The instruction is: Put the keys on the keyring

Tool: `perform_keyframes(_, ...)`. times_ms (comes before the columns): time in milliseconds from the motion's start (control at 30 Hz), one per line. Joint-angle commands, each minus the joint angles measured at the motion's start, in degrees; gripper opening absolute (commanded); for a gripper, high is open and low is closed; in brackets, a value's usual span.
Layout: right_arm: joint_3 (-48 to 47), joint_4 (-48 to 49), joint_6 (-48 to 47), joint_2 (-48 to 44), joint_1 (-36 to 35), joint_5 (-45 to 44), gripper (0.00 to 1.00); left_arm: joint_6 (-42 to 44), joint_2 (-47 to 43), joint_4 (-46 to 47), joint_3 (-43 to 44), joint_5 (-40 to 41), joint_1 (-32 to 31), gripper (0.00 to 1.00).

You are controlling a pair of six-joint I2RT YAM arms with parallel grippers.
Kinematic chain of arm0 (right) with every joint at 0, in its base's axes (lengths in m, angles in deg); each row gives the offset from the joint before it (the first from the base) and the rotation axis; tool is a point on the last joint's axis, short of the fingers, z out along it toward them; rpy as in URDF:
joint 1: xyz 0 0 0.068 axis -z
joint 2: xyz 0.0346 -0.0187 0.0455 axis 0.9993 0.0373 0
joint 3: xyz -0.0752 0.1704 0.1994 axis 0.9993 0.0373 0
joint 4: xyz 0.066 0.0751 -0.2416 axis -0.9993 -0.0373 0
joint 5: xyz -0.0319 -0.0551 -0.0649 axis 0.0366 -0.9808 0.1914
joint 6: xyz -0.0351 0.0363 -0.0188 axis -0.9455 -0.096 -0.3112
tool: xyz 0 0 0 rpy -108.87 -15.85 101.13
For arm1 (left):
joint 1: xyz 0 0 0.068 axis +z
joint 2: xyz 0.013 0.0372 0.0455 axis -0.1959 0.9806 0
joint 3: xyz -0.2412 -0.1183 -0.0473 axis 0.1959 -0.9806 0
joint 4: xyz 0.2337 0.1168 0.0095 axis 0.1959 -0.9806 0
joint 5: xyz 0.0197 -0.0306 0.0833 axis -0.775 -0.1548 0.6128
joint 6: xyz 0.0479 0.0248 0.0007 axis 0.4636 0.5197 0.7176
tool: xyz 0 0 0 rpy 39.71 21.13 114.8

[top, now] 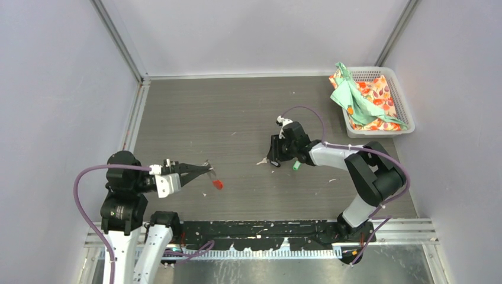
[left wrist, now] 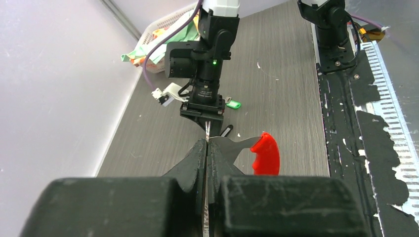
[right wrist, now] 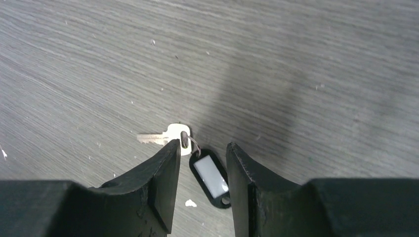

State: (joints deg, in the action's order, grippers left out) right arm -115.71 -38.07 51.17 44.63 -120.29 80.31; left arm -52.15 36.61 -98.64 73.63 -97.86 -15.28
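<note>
The grey surface [top: 237,118] is carrying everything, with a white basket [top: 404,112] sitting at its far right corner and holding a green and floral cloth [top: 355,97]. The right arm [top: 367,171] is reaching in from the right towards the middle of the surface, and the left arm [top: 124,195] is standing at the near left, pointing right.

The left tool [left wrist: 207,145] is pinching shut on the keyring [left wrist: 237,144], holding it up off the surface, with the red tab [left wrist: 266,154] hanging just to the near side of the fingertips.

The right tool [right wrist: 202,148] is hanging low over the middle of the surface. Its jaws are standing at a middling gap, astride the black-tag key [right wrist: 165,136]. The black tag [right wrist: 211,177] is lying between the two fingers, and the silver blade is sticking out past the left one. I cannot tell whether either finger is touching the key yet.

The blade's long axis is running left to right across the scene, its tip pointing left towards the raised keyring, well apart from it. The right arm is plainly the nearer one to this key.

The green-tag key [top: 296,167] is lying on the surface just to the near right of the right tool, outside its jaws.
</note>
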Motion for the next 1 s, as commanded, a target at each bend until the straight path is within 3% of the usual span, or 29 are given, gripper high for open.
perform_keyframes(0, -2.9, 4.66, -0.42, 1.34, 0.24, -1.05, 0.44, 0.12, -0.7, 0.07, 0.93, -0.21, 0.21, 0.0)
perform_keyframes(633, -2.43, 2.5, -4.21, 0.95, -4.88, -3.06, 0.35, 0.33, -0.44, 0.09, 1.87, 0.75, 0.13, 0.0)
perform_keyframes(833, -3.02, 1.52, -4.6, 1.17, -5.3, -5.82, 0.27, 0.2, -1.17, 0.05, 2.09, 1.27, 0.22, 0.0)
perform_keyframes(967, -3.87, 0.44, -5.29, 1.02, -5.68, -6.11, 0.14, 0.33, -1.58, -0.13, 2.04, 1.51, 0.16, 0.0)
